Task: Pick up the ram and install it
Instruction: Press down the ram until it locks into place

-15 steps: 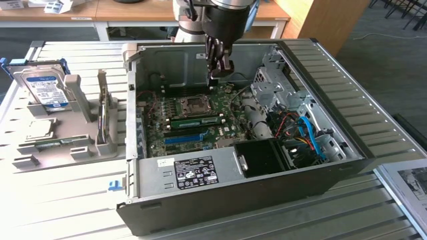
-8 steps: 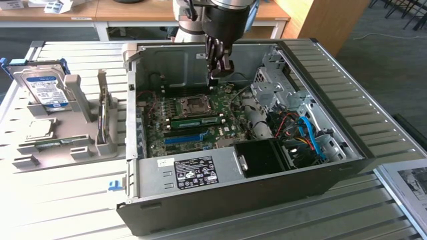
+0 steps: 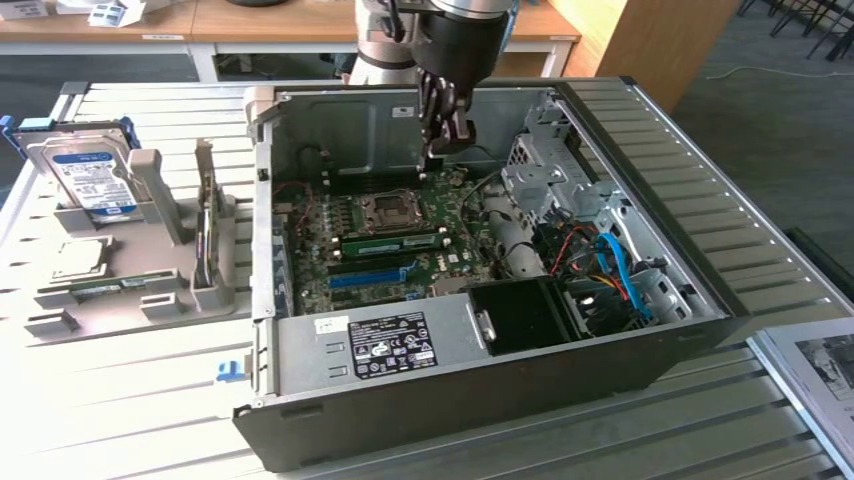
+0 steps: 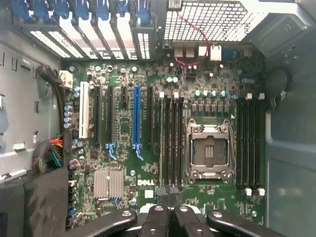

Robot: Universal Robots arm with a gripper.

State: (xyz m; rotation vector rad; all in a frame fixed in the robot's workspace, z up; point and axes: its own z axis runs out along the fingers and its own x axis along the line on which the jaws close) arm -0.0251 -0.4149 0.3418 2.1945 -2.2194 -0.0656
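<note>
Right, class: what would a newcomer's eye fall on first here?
The open PC case dominates the middle, with the arm's shut gripper hanging over its green motherboard. On the board a bright blue slot stands out, the ram lying between it and the CPU socket. At the exterior view's left, a hard drive stands in a grey holder.

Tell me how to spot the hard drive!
Find the open computer case, then the grey stand on the exterior view's left of it. The hard drive stands upright there, the only silver box with a blue label.
</note>
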